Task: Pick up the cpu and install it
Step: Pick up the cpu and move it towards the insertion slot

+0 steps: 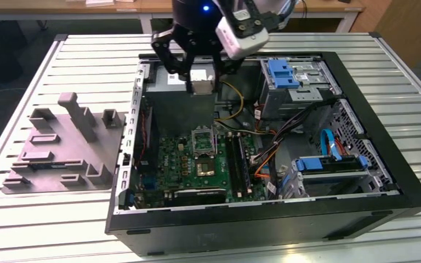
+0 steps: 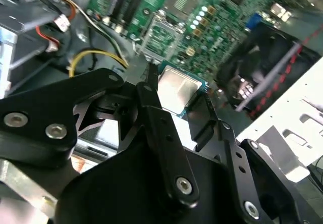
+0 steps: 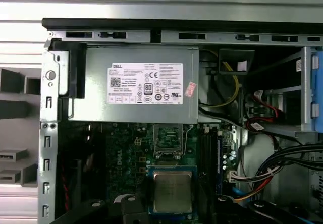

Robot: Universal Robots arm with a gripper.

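Your jaws are clamped on the cpu [image 1: 202, 87] [image 2: 176, 89] [image 3: 172, 191], holding it in the air over the open computer case [image 1: 415, 198], toward the table's [image 1: 50, 219] far edge. In both wrist views, black linkage hides part of the chip's edge. The socket [image 3: 168, 138] on the green motherboard [image 1: 174, 159] lies below, well apart from the chip.

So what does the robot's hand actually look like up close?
The hand is matte black metal: flat, jointed linkage bars pinned with silver screws, tapering to two slim fingers. A small blue light glows on the black wrist above, beside a white-and-grey camera box.
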